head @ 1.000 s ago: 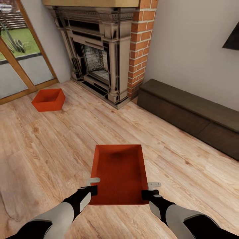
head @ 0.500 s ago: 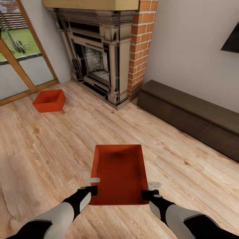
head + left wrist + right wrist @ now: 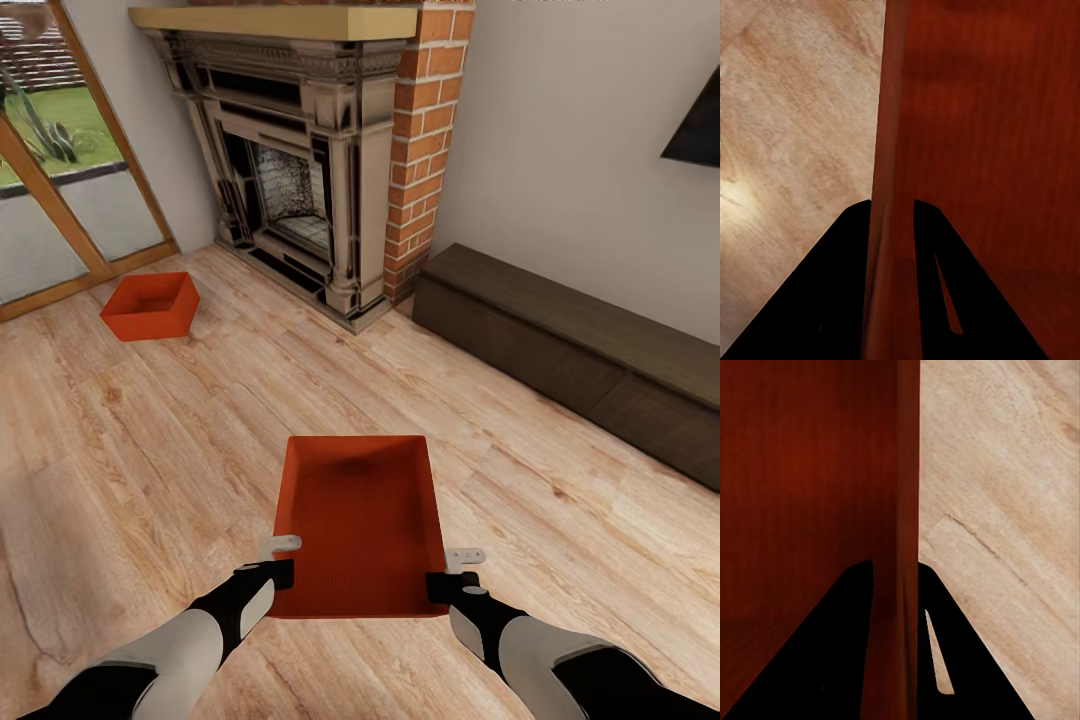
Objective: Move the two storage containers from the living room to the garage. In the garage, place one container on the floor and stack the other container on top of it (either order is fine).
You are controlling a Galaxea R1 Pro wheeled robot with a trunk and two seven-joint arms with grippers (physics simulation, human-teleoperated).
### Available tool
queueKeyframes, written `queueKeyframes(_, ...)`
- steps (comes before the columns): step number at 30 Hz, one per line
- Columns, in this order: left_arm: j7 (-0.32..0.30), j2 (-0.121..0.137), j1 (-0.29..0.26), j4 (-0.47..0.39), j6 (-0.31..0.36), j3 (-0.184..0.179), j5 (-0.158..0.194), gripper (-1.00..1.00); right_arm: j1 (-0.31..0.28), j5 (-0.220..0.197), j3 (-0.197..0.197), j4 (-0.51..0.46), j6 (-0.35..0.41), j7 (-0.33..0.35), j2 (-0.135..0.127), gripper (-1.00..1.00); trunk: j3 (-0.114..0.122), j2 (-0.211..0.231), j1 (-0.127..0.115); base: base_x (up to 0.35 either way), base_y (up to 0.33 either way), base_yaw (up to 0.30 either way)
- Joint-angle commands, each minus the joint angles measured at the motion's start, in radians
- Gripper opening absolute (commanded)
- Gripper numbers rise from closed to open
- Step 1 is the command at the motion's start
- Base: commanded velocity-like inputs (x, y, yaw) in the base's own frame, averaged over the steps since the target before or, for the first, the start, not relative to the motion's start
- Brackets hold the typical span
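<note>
I hold one red-orange storage container (image 3: 360, 520) in front of me over the living room's light wood planks. My left gripper (image 3: 283, 560) is shut on its left wall, and my right gripper (image 3: 452, 570) is shut on its right wall. In the left wrist view the thin wall (image 3: 889, 180) runs between the two black fingers (image 3: 840, 285). The right wrist view shows the other wall (image 3: 904, 540) pinched the same way between black fingers (image 3: 960, 652). The second storage container (image 3: 150, 305) rests on the planks at the far left, near the glass door.
A red brick fireplace (image 3: 300, 160) stands ahead. A long low dark cabinet (image 3: 570, 350) runs along the right wall, under a black TV corner (image 3: 695, 130). A wood-framed glass door (image 3: 60, 200) is at the left. Open plank floor (image 3: 180, 440) lies between me and the far container.
The whole view has shifted slightly, so the far container and fireplace sit a little lower in the picture. The held container and both grippers keep their place relative to me.
</note>
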Motion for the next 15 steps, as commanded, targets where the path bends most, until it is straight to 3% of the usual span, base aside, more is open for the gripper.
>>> queueKeyframes(1, 0.04, 0.001, -0.001, -0.001, 0.007, 0.0, -0.003, -1.0, -0.001, -0.018, -0.001, 0.002, -0.008, -0.011, -0.004, -1.0, 0.003, 0.007, -0.004, 0.0, 0.0, 0.0)
queueKeyframes(15, 0.04, 0.0, 0.0, -0.003, 0.007, 0.0, -0.003, -1.0, -0.002, -0.018, 0.002, -0.001, -0.008, -0.029, -0.001, -1.0, 0.046, 0.105, -0.058, 0.0, 0.0, 0.0)
